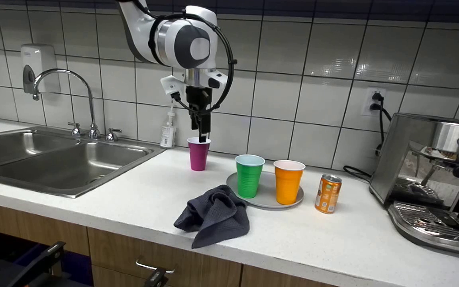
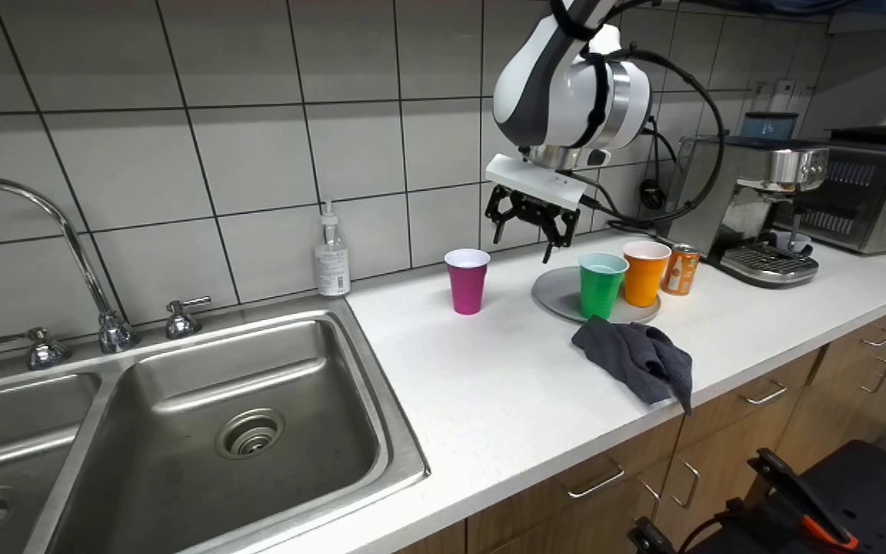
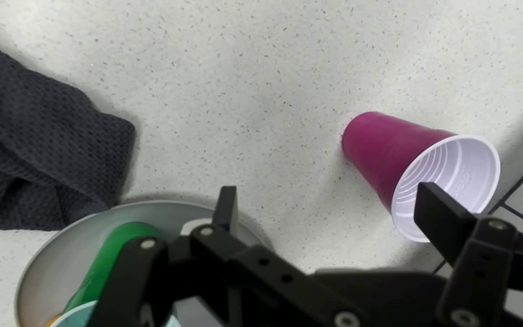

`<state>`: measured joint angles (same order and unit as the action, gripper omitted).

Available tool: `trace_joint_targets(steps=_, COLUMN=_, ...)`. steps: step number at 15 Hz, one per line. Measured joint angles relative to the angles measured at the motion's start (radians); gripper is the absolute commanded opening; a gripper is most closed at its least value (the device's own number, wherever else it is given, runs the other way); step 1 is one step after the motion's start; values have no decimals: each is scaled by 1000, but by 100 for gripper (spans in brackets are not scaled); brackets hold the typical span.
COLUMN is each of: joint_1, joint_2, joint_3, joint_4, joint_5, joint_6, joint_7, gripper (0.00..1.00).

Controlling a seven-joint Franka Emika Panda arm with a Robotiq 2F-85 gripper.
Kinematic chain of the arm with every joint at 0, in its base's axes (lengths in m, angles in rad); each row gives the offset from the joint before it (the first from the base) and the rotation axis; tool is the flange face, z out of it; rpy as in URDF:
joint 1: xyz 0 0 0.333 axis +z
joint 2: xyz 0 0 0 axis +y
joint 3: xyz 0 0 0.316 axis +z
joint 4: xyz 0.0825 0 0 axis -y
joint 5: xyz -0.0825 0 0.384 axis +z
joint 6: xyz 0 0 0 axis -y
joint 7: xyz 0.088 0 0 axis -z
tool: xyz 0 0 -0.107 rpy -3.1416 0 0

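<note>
My gripper (image 3: 327,196) hangs above the counter with its fingers spread wide and nothing between them. The nearest thing is an upright magenta cup (image 3: 379,150) with a white inside. One finger overlaps the cup's rim in the wrist view, but an exterior view shows a gap between the cup (image 2: 467,286) and the gripper (image 2: 521,246). A grey plate (image 1: 267,187) bears an upright green cup (image 1: 249,179) and an orange cup (image 1: 288,184). Beside the plate lies a crumpled dark cloth (image 1: 217,215). In the wrist view the orange cup is mostly hidden.
An orange can (image 1: 328,194) stands beyond the plate, near the coffee machine (image 1: 420,159). A steel sink (image 2: 289,462) with a tall faucet (image 2: 51,211) is set into the counter. By the tiled wall stands a clear pump bottle (image 2: 332,269). A microwave (image 2: 866,196) sits at the far end.
</note>
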<state>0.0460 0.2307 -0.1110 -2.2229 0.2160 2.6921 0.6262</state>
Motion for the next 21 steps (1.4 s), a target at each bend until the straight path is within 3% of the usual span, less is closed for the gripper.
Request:
trace_joint_targets(steps=11, joint_1=0, joint_2=46, joint_3=-2, joint_4=9, joint_5=-5, joint_6=65, joint_7=0, gripper=100)
trace_joint_targets(steps=21, joint_1=6, joint_2=132, joint_3=-3, joint_4=119, joint_5=-64, joint_6=64, joint_7=0, gripper=100)
